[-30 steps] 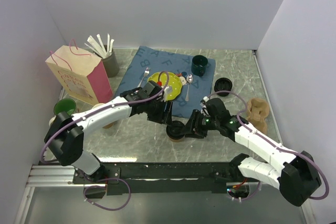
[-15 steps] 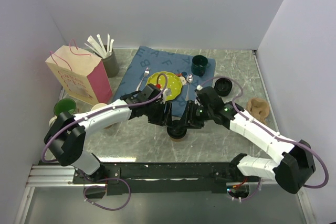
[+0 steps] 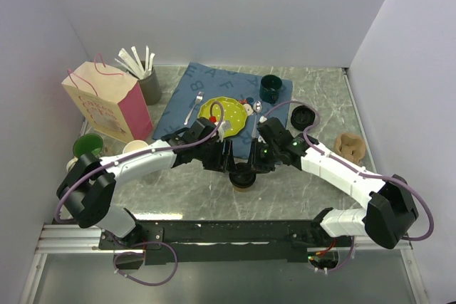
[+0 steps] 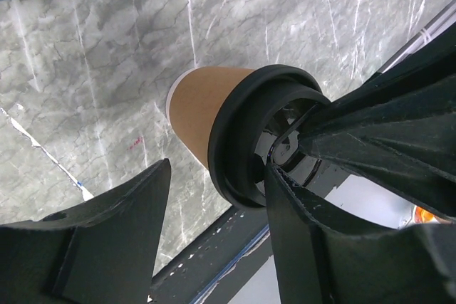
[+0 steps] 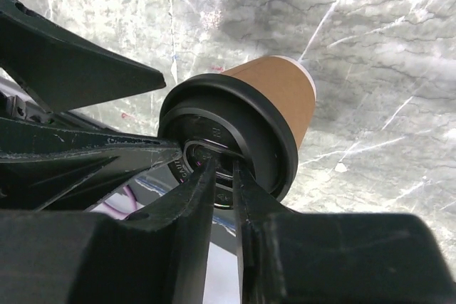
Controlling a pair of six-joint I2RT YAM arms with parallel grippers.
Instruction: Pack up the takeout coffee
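The takeout coffee (image 3: 243, 178) is a tan paper cup (image 4: 205, 103) with a black lid (image 5: 265, 127), standing upright on the marble table near the front. My left gripper (image 3: 229, 162) is open at the lid's edge. Its right finger lies against the rim, and its left finger (image 4: 121, 226) stands apart from the cup. From the right, my right gripper (image 3: 254, 164) reaches over the cup. Its fingers are drawn nearly together, with the tips (image 5: 224, 165) resting on top of the lid by the raised oval. Nothing shows between them.
A pink and tan paper bag (image 3: 107, 101) stands at the left, with a grey holder of white sticks (image 3: 148, 85) behind it. The blue cloth (image 3: 206, 80) carries a yellow plate (image 3: 216, 112) and a dark green mug (image 3: 271, 89). A loose black lid (image 3: 303, 115) and brown carrier (image 3: 350, 147) lie right; beige cups (image 3: 135, 150) left.
My right arm has shifted a little over the cup, and its fingers have closed to a narrow slit on the lid. My left gripper has barely moved.
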